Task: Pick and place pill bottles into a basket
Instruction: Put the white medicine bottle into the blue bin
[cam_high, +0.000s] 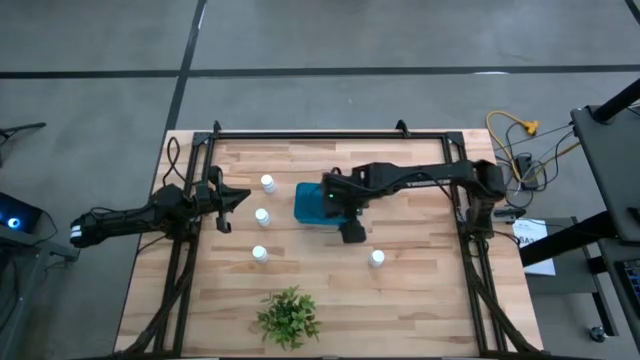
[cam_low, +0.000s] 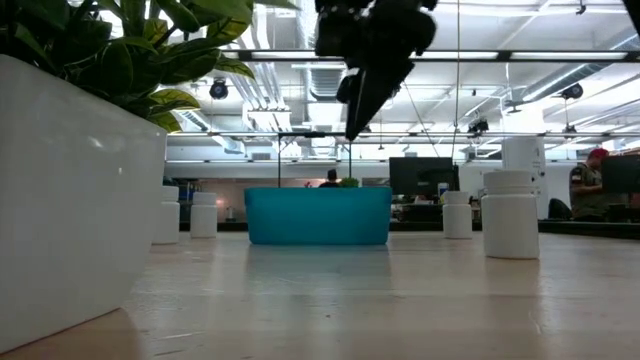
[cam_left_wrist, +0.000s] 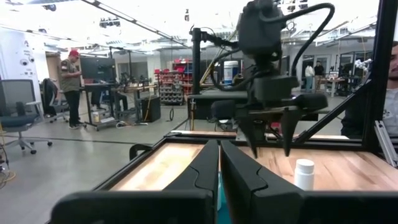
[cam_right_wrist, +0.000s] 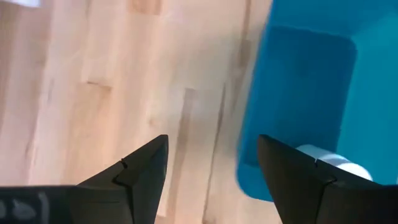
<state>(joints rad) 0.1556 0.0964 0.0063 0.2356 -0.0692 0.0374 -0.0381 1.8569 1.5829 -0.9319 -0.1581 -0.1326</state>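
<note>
High view: right gripper (cam_high: 352, 231) jaws spread, empty, at basket (cam_high: 310, 203) 4 o'clock edge; one bottle probably inside. Your next target: bottle (cam_high: 377, 258) at 5 o'clock. Left gripper (cam_high: 232, 199) shut, parked.

Teal-blue basket (cam_high: 308, 203) at the centre of a pale, wood-grained worktop (cam_high: 420, 290); white pill bottles (cam_high: 261, 216) at nine o'clock; green plant (cam_high: 288, 317) at six; black claw (cam_high: 352, 232).
</note>
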